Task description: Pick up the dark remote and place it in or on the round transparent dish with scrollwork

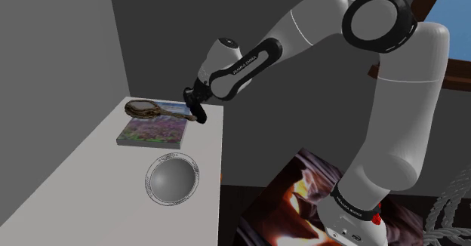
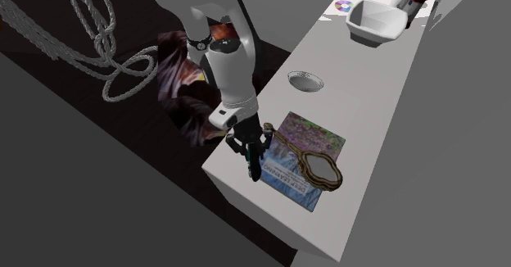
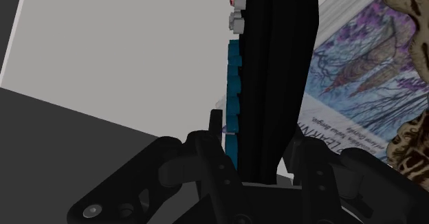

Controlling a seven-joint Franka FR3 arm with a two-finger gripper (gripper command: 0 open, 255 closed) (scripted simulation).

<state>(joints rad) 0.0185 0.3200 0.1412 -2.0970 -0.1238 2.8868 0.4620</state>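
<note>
Looks roughly half done: holds the dark remote [image 3: 275,64] clamped between the fingers of the gripper [image 3: 254,150], a slim matte-black slab with a row of teal keys and one red button, just beside a purple-covered book [image 3: 357,78]. Remains to carry it to the round, glassy dish [image 1: 173,180] with its patterned rim, sitting empty and well apart from the gripper along the plain grey tabletop [image 1: 90,161].

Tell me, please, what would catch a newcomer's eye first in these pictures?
The white arm reaches down to the edge of the white table, its fingers clasping a dark remote with teal buttons. Right beside it, an ornate brown hand mirror lies on a purple-covered book, with the round dish nearer the shoulder camera.
</note>
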